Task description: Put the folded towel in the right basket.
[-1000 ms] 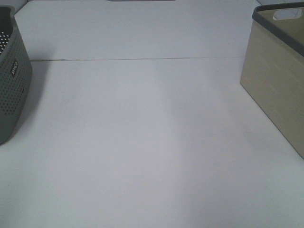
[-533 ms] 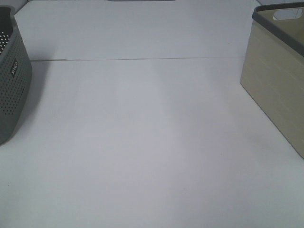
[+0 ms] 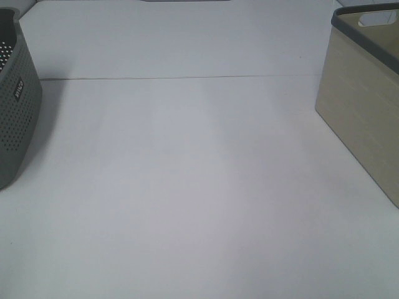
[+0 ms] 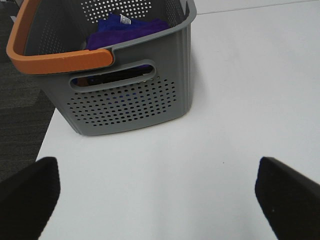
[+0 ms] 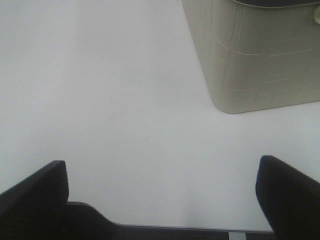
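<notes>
White table (image 3: 187,187): a thin seam is seen running left to right across its far part; the middle of the surface is shown bare in the high view.

Grey perforated basket (image 3: 15,112): placed at the left edge of the table; an orange handle (image 4: 55,57) is fitted along its rim; a small label (image 3: 18,88) with white lettering is carried on its side, too small to be read.

Folded towel (image 4: 122,30): purple-blue cloth, lying inside the grey basket; a small white tag is attached at its top, its print not legible.

Beige basket (image 3: 365,118): set at the right edge of the table, dark rim, faint panel lines on its wall; well apart from the grey basket.

Left gripper (image 4: 160,195): jaws spread wide over bare table near the grey basket, nothing held.

Right gripper (image 5: 162,195): jaws likewise spread wide, nothing between them, near the beige basket.
</notes>
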### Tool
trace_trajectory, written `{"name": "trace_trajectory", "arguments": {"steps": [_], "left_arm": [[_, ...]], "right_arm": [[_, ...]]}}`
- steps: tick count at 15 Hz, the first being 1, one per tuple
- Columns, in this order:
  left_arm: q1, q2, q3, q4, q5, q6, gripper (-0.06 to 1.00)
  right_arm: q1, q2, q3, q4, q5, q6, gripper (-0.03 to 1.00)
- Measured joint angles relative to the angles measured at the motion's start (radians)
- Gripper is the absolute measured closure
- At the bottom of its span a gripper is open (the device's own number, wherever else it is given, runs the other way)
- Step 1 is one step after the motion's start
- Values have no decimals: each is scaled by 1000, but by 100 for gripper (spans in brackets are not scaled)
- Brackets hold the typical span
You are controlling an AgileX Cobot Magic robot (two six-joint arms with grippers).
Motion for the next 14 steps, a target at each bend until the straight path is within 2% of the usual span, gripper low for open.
{"name": "trace_trajectory", "arguments": {"steps": [14], "left_arm": [[0,0,0,-3,0,0,-5]], "right_arm": [[0,0,0,1,-1,0,-1]]}}
